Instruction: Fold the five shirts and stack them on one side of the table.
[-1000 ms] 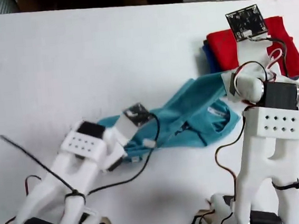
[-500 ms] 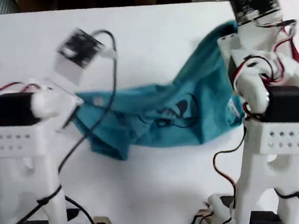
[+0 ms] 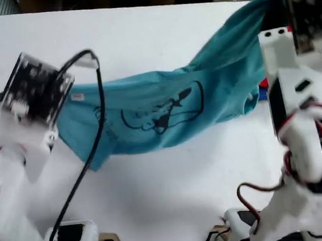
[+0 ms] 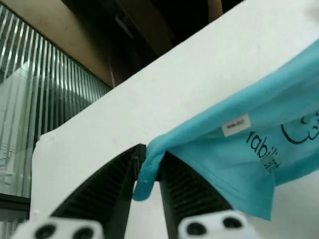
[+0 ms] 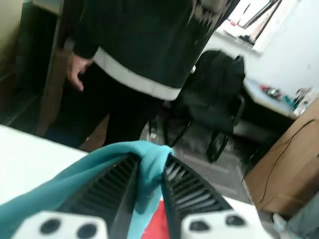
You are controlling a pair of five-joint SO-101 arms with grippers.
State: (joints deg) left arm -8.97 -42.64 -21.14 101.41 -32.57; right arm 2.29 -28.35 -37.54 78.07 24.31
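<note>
Here, teal shirt (image 3: 215,87) with white label (image 4: 234,124)

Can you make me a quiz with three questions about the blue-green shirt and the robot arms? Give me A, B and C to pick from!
1. Where is the teal shirt?
A. folded in a pile
B. stretched between the left end effector and the right end effector
C. on a chair

2. What colour is the other shirt seen just past the right end effector?
A. red
B. yellow
C. white

3. What is the left end effector doing?
A. open and empty
B. shut on nothing
C. shut on the teal shirt's corner

Answers: 1 B, each end effector pinches one end of it. 2 A, red cloth shows just beyond it in the right wrist view. 3 C, teal cloth is pinched in it.
</note>
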